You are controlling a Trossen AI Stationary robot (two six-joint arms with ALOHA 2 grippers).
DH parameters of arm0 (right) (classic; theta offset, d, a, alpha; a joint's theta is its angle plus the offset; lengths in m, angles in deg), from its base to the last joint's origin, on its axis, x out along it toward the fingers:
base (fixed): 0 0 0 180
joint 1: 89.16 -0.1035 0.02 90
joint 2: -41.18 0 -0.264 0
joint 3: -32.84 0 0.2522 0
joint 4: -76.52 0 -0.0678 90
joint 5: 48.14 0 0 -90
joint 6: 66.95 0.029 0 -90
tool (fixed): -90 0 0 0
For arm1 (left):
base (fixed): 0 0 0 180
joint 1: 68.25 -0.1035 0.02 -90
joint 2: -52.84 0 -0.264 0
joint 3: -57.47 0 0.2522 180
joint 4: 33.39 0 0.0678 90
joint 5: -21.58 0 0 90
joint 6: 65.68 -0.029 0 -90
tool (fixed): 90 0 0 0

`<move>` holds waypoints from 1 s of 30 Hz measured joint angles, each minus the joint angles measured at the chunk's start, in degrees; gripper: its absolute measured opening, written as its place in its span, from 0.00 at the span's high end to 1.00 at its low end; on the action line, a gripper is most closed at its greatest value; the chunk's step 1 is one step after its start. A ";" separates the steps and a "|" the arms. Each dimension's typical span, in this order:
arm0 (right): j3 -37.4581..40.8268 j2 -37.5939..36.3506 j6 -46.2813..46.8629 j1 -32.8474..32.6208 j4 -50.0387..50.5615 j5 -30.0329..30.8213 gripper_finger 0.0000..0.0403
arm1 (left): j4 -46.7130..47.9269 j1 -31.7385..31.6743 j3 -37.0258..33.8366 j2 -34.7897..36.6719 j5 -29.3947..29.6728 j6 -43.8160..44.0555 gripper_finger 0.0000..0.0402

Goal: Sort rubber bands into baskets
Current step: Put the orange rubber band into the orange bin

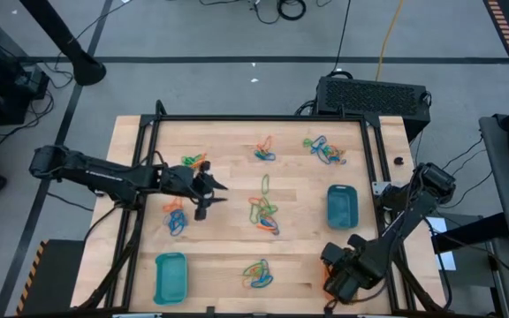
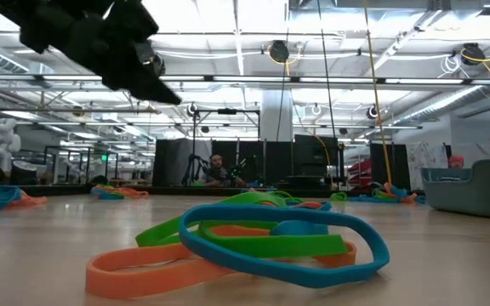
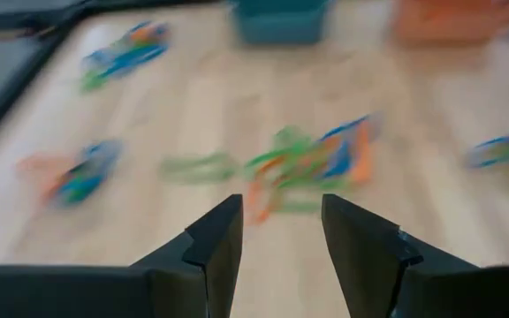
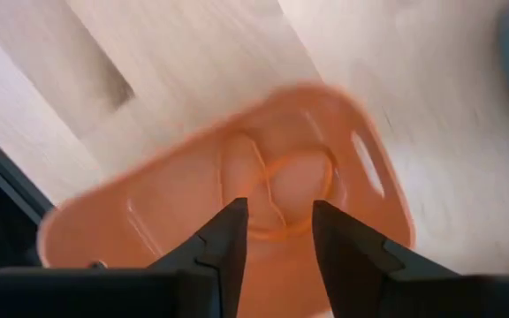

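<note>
Orange rounded plastic basket (image 4: pixel 237 194) at the table's near right corner, one thin orange rubber band (image 4: pixel 277 190) inside, right gripper (image 4: pixel 277 234) jaws apart and empty above. Left gripper (image 1: pixel 208 196) open, empty over mixed clusters (image 1: pixel 263 212). Next, probably: descend, pinch one band.

Orange, green and blue on pale wood

Rubber bands (image 1: pixel 264 210) are seen in orange, green and blue; two baskets (image 1: pixel 342 206) are teal-blue, one basket (image 4: pixel 237 190) orange with an orange band (image 4: pixel 277 190) inside; the table (image 1: pixel 228 256) is light wood, black-framed.
</note>
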 joint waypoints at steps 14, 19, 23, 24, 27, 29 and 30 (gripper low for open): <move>0.00 0.00 -40.19 15.62 -19.96 6.35 0.71 | 21.00 -5.96 0.00 2.40 17.68 14.54 0.59; 0.29 -0.02 -60.69 21.13 -33.91 7.09 0.71 | 28.25 -9.12 0.00 2.40 12.47 21.52 0.59; 2.47 0.00 -72.85 26.91 -43.15 1.88 0.71 | 30.34 -9.47 0.00 2.40 11.80 25.12 0.59; 3.18 0.00 -75.18 28.70 -45.61 -0.22 0.71 | 30.44 -9.47 0.00 2.40 11.74 26.04 0.59; 5.08 0.00 -80.82 34.31 -52.77 -7.58 0.73 | 32.57 -9.47 0.00 2.40 9.33 29.04 0.59; 6.28 0.00 -83.54 37.95 -57.12 -12.40 0.74 | 35.07 -9.47 0.00 2.40 6.27 30.20 0.59; 6.92 0.00 -84.66 39.60 -59.32 -14.43 0.75 | 36.48 -9.47 0.00 2.40 4.71 30.41 0.59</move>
